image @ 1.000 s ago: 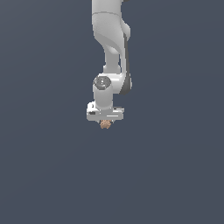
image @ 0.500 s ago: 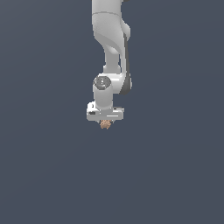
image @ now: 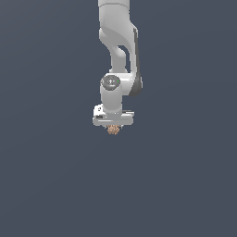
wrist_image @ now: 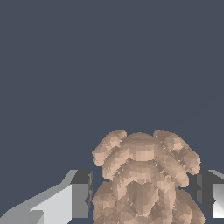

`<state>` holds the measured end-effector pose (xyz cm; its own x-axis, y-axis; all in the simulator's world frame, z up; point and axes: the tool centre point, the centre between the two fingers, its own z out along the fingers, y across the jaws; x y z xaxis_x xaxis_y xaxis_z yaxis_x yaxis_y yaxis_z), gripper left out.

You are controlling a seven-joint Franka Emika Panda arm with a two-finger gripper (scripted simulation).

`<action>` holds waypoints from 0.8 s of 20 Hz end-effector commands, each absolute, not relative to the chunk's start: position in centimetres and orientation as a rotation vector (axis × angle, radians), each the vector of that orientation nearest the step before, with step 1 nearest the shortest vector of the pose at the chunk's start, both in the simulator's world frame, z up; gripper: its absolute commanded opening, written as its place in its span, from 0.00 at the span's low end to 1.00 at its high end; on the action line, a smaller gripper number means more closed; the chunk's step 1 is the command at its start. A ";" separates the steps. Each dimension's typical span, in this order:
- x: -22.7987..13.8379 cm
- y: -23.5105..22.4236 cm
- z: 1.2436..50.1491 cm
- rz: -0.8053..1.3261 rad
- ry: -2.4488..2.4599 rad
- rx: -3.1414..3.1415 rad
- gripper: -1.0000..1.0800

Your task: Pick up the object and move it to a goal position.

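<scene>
The object (wrist_image: 144, 175) is a tan-orange lumpy clump that sits between my two fingers in the wrist view. One dark fingertip (wrist_image: 82, 192) touches one side of it and the other fingertip (wrist_image: 204, 188) touches the opposite side. In the exterior view the object (image: 113, 130) pokes out just below the white hand of my gripper (image: 113, 127), and the fingers themselves are hidden by the hand. The gripper (wrist_image: 142, 192) is shut on the object.
A flat, uniform dark grey-blue surface (image: 55, 185) fills both views. The white arm (image: 118, 41) comes down from the top middle of the exterior view. Nothing else shows.
</scene>
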<state>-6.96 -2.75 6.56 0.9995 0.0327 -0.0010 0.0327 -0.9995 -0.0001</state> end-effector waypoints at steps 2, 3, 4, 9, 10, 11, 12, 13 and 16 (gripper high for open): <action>-6.5 -1.8 8.7 0.000 -0.052 -3.141 0.00; -6.4 -1.5 9.4 0.000 -0.052 -3.142 0.00; -6.2 -1.2 10.2 0.000 -0.052 -3.142 0.00; -5.4 0.7 14.8 0.000 -0.052 -3.142 0.00; -5.2 1.2 15.8 0.000 -0.052 -3.142 0.00; -5.0 1.6 16.9 0.000 -0.052 -3.142 0.00; -4.7 2.0 17.9 0.000 -0.052 -3.142 0.00; -4.5 2.5 18.9 0.000 -0.052 -3.143 0.00; -3.9 3.7 21.9 0.000 -0.052 -3.143 0.00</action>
<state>-4.19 3.09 20.34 0.9994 0.0333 0.0010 0.0333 -0.9994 0.0015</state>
